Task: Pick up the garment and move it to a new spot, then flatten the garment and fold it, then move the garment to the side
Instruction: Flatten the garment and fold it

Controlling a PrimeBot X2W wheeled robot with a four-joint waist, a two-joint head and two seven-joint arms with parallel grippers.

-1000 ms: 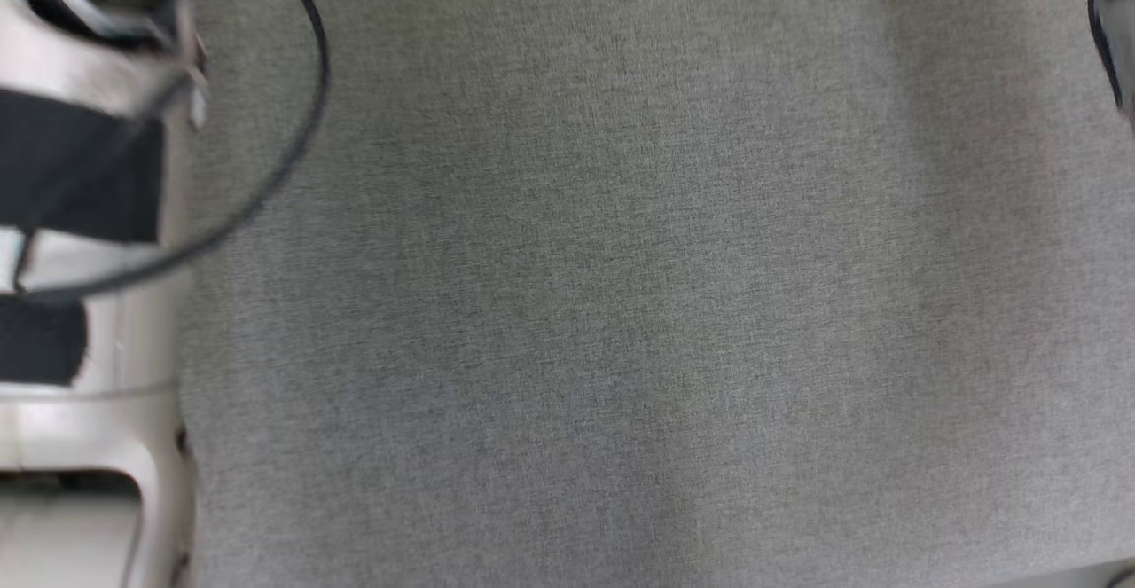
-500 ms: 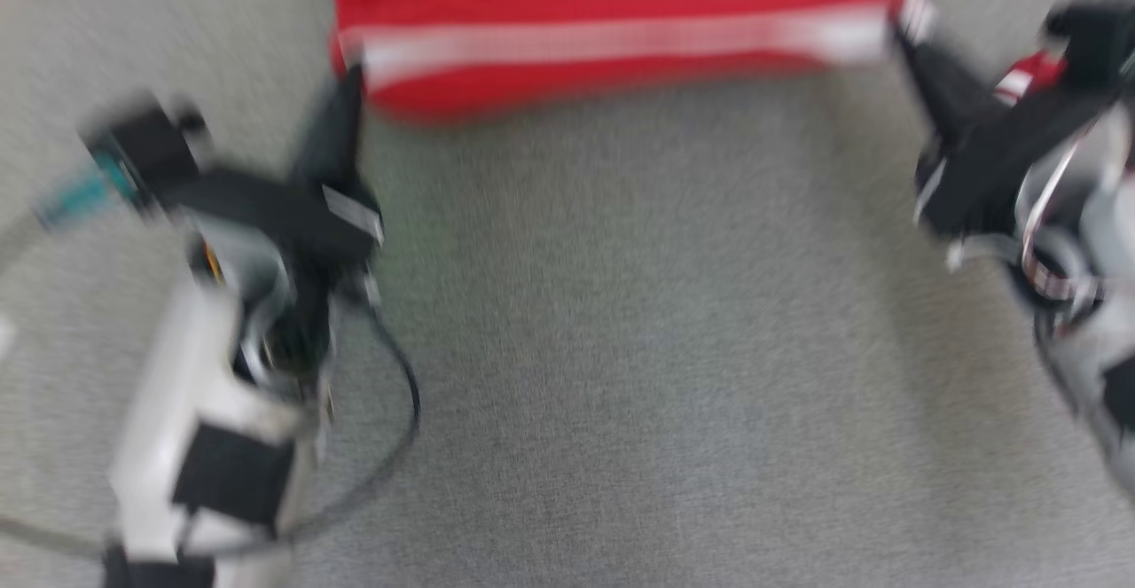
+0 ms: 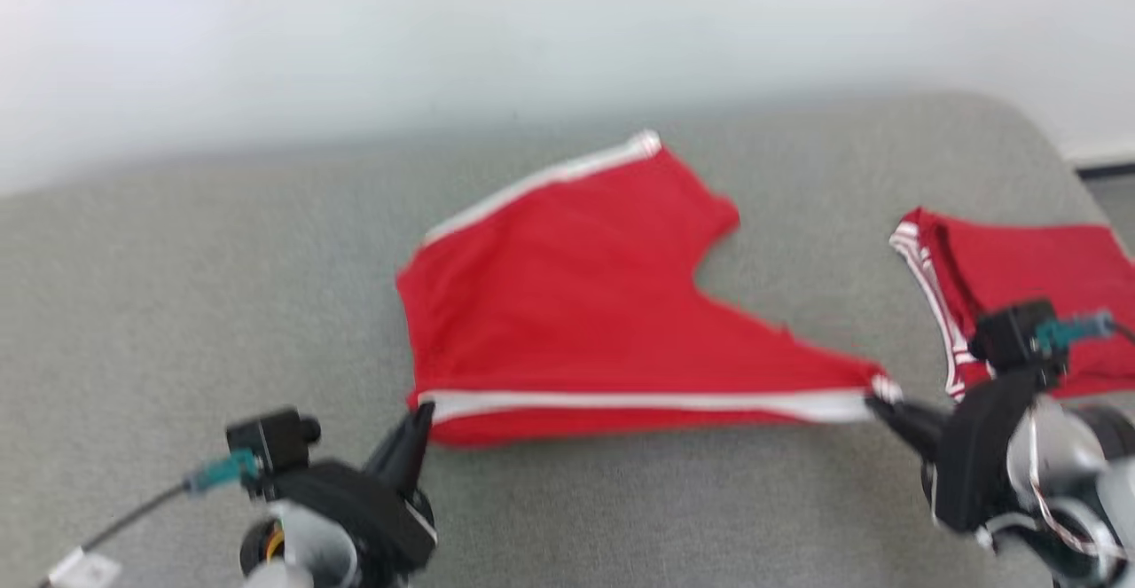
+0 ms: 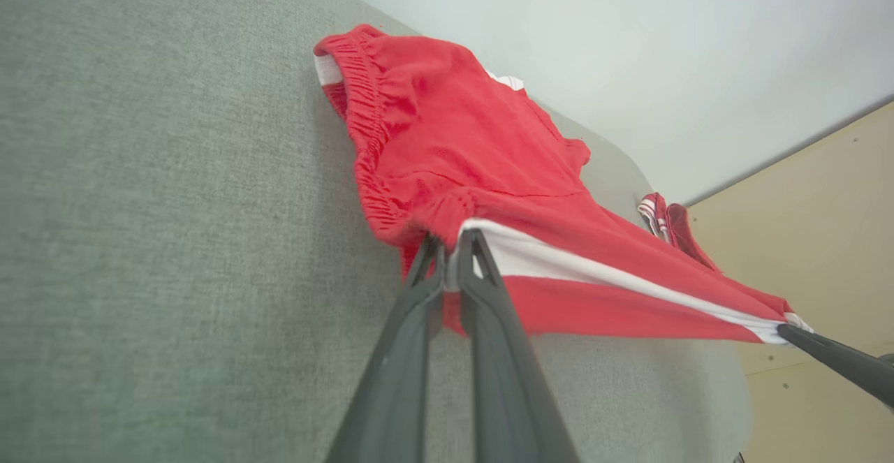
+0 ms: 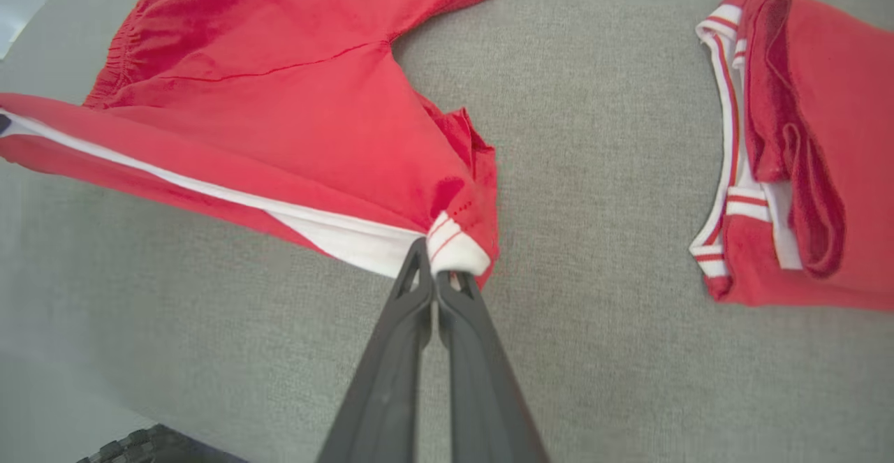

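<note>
Red shorts (image 3: pixel 567 304) lie near the middle of the grey cloth-covered table (image 3: pixel 177 304), spread mostly flat. Their long axis runs from 9 o'clock to 3 o'clock in the head view. The gathered waistband (image 4: pixel 363 121) is at the 9 o'clock end. One leg reaches toward 3 o'clock and tapers to a point, and the other leg angles up toward 1 o'clock. A white stripe (image 3: pixel 638 403) runs along the near edge, at 6 o'clock on the shorts, and it is pulled into a straight, taut line. That edge seems to ride a little above the table, while the rest of the cloth rests on it.

The left hand (image 3: pixel 424 415) sits at 7 o'clock in the head view. Its fingers are pinched together on the waistband corner, where the stripe begins. The right hand (image 3: pixel 878 406) sits at 4 o'clock and is clamped tight on the white-banded hem at the tip of the stretched leg. The two hands are well apart, one at each end of the stripe.

At 3 o'clock, apart from the shorts with bare table between them, lies a folded red top (image 3: pixel 1020 260). Its white-and-red striped trim faces the shorts. It is just behind the right hand and near the table's rounded far corner. A pale wall (image 3: pixel 532 20) stands behind the table at 12 o'clock.
</note>
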